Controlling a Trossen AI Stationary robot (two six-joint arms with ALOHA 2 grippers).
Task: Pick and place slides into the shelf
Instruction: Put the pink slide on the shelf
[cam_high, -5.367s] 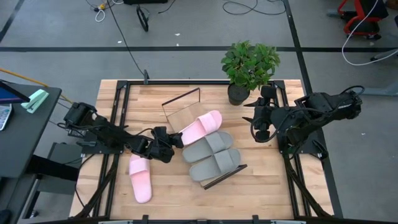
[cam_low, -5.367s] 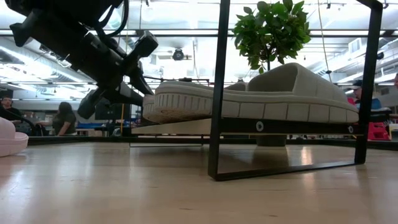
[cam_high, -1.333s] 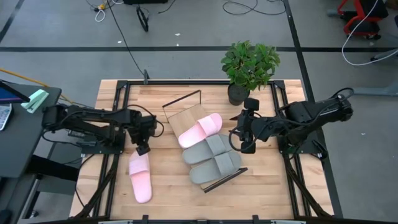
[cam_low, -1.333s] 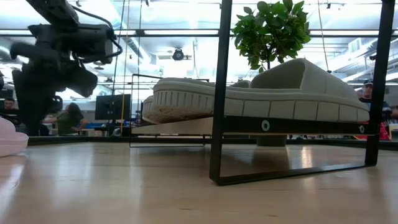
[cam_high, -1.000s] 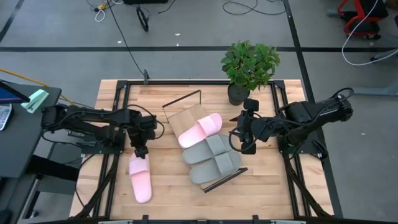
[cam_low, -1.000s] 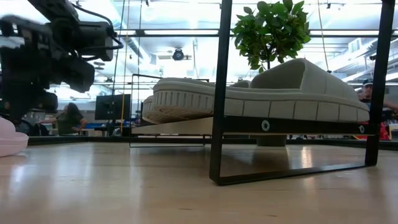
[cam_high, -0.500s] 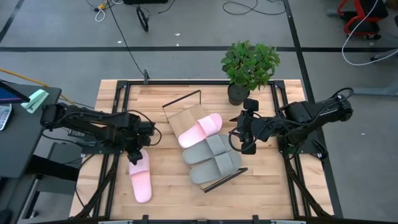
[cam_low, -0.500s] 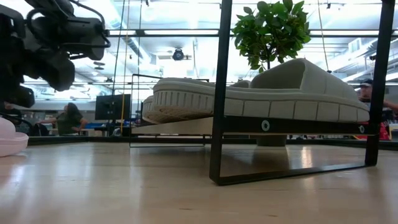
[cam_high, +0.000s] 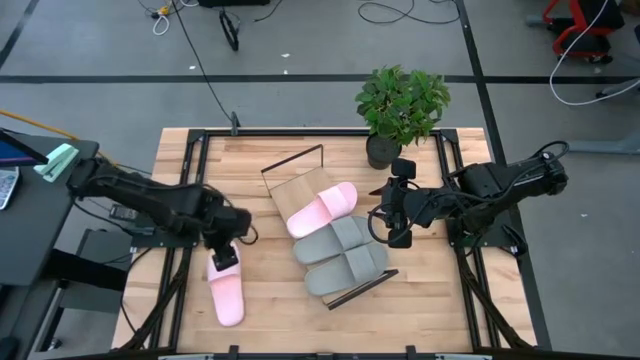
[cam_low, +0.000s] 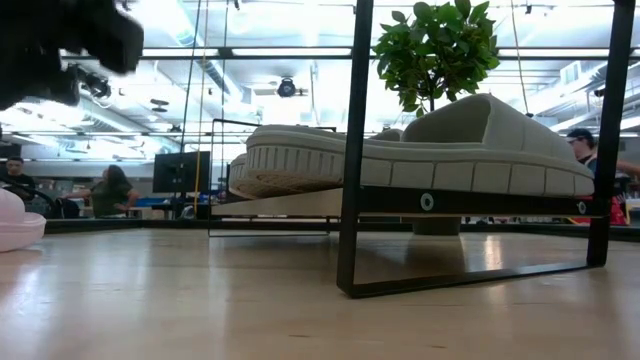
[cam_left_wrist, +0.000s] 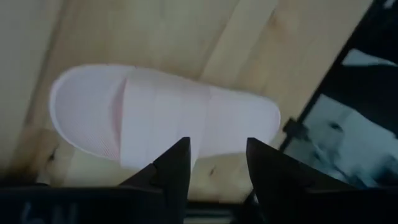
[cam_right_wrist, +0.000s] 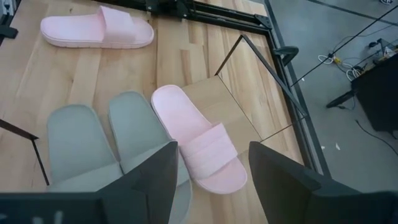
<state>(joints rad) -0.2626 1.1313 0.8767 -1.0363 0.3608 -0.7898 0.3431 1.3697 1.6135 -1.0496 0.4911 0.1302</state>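
One pink slide (cam_high: 226, 287) left on desk (cam_high: 270, 310); open left hand (cam_high: 225, 255) above, could clip only its edge and drop it short of shelf (cam_high: 300, 185).

A leafy green potted plant (cam_high: 402, 112) stands at the far edge of my wooden desk (cam_high: 270, 310), near its right corner. Grey floor surrounds the desk, with black cables (cam_high: 205, 70) trailing across it. Beyond the desk, a seated person (cam_low: 105, 192) shows in the room behind.
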